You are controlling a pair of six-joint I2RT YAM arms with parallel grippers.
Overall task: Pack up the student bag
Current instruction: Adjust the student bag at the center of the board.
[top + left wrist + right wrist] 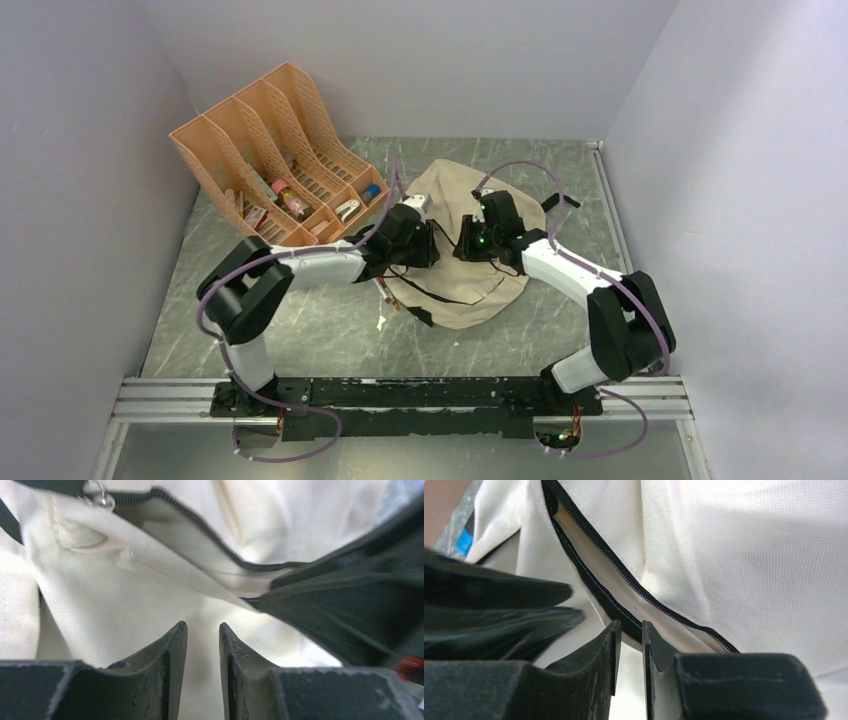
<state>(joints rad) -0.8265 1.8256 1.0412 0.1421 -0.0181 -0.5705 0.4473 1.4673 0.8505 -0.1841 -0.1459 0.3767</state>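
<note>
The left gripper's fingers (170,655) stand a narrow slit apart over cream cloth, and I see nothing caught between them. The right gripper's fingers (606,650) are just as close together, right at the black zipper (589,575). Whether they pinch its edge or only hover on it, I cannot tell.

Both arms meet over the student bag (470,300), which lies slumped flat on the table (320,340) in the middle, just right of the orange file organizer (270,150). The zipper line gapes a little in both wrist views, showing a slim pale opening. The mouth is not spread wide, and I can see nothing inside it.

Small items (290,195) sit in the organizer's compartments, and neither gripper carries any.

By my reckoning the job is at its beginning. The opening is being worked on, the packing itself is not begun, and afterwards the bag would presumably need zipping shut.
</note>
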